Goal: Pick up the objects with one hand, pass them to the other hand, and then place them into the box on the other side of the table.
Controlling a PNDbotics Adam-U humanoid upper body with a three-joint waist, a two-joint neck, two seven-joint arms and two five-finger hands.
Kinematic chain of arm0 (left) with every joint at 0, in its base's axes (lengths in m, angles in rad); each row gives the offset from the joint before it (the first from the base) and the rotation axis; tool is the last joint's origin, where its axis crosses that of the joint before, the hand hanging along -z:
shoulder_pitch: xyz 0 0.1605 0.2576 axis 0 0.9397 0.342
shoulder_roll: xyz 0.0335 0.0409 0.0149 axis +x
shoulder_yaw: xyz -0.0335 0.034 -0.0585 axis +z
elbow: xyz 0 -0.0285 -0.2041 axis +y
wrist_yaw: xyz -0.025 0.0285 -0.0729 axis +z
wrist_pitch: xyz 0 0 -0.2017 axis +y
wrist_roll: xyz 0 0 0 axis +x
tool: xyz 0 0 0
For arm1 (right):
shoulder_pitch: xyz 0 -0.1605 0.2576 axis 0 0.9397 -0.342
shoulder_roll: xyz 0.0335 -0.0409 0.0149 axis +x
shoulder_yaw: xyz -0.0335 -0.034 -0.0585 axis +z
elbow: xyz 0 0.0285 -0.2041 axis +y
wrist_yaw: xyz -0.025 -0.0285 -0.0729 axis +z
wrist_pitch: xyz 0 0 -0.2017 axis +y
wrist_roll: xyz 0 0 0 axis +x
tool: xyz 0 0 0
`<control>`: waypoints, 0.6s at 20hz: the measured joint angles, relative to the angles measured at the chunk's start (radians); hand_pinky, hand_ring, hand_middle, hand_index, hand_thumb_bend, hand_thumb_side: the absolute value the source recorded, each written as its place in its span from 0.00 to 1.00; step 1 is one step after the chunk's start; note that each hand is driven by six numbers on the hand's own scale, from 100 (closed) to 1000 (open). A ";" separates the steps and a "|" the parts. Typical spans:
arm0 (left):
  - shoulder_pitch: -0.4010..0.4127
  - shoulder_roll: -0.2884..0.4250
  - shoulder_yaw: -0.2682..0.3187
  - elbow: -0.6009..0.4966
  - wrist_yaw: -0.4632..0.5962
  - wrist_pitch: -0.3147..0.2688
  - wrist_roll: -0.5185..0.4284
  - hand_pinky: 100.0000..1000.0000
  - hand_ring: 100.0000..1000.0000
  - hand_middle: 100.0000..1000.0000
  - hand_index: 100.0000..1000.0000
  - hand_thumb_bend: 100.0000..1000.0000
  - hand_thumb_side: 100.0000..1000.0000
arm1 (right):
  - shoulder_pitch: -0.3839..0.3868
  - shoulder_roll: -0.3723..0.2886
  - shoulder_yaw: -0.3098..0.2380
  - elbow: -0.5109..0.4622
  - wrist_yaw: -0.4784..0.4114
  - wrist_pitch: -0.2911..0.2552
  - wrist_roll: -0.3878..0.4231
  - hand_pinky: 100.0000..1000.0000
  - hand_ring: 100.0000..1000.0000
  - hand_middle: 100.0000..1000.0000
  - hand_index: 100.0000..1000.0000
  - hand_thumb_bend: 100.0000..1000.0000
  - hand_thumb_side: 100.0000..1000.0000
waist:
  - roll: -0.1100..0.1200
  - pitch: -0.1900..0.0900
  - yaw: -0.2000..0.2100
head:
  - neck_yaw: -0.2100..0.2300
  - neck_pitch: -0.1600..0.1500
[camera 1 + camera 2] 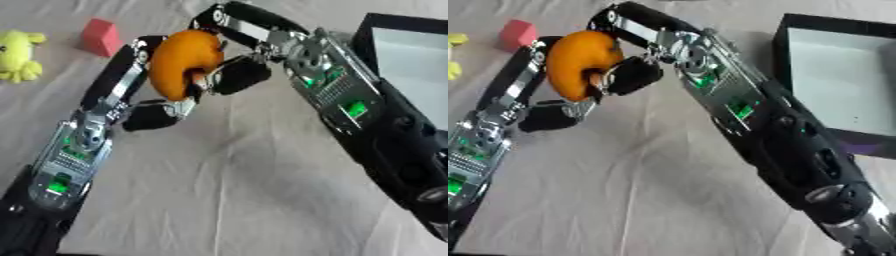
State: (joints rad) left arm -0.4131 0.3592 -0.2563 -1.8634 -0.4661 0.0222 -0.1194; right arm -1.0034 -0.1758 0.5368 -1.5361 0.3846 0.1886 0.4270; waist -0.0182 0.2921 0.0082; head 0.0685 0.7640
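Note:
An orange, curved, bun-like object (179, 62) hangs above the cloth-covered table, held between both hands. My left hand (131, 75) comes up from the lower left; its fingers lie along the object's back and left side, and its thumb (157, 114) meets the lower end. My right hand (671, 42) reaches in from the right. Its fingers curl over the top of the object and its thumb (632, 75) presses against the right side. The black box (782, 47) with a pale inside stands at the right edge.
A red block (101, 36) and a yellow plush toy (19, 55) lie at the far left of the table. Wrinkled light cloth (245, 190) covers the table between the two forearms.

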 measured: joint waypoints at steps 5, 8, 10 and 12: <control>0.001 0.000 0.000 0.000 0.007 0.027 0.037 0.76 0.70 0.68 0.83 0.56 0.37 | 0.002 -0.017 -0.011 -0.014 -0.013 0.001 -0.003 0.88 0.61 0.41 0.50 0.00 0.05 | 0.000 0.000 -0.004 | 0.000 0.000; 0.005 0.000 0.000 0.001 0.007 0.039 0.053 0.76 0.71 0.68 0.83 0.62 0.38 | 0.007 -0.031 -0.021 -0.031 -0.022 0.011 -0.010 0.87 0.61 0.41 0.50 0.00 0.04 | 0.000 0.000 -0.008 | -0.001 0.000; 0.009 0.000 0.000 0.002 0.007 0.041 0.059 0.76 0.71 0.68 0.84 0.64 0.39 | 0.011 -0.041 -0.028 -0.041 -0.029 0.019 -0.017 0.87 0.61 0.41 0.50 0.00 0.03 | 0.000 0.000 -0.010 | -0.002 0.000; 0.011 0.000 0.000 0.004 0.006 0.042 0.061 0.76 0.71 0.69 0.84 0.66 0.40 | 0.016 -0.052 -0.037 -0.056 -0.035 0.028 -0.023 0.87 0.61 0.41 0.50 0.00 0.03 | 0.000 0.000 -0.014 | -0.003 0.000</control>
State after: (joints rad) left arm -0.4018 0.3593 -0.2559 -1.8593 -0.4599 0.0643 -0.0581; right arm -0.9870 -0.2279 0.4997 -1.5916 0.3496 0.2166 0.4044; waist -0.0182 0.2921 -0.0062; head 0.0651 0.7640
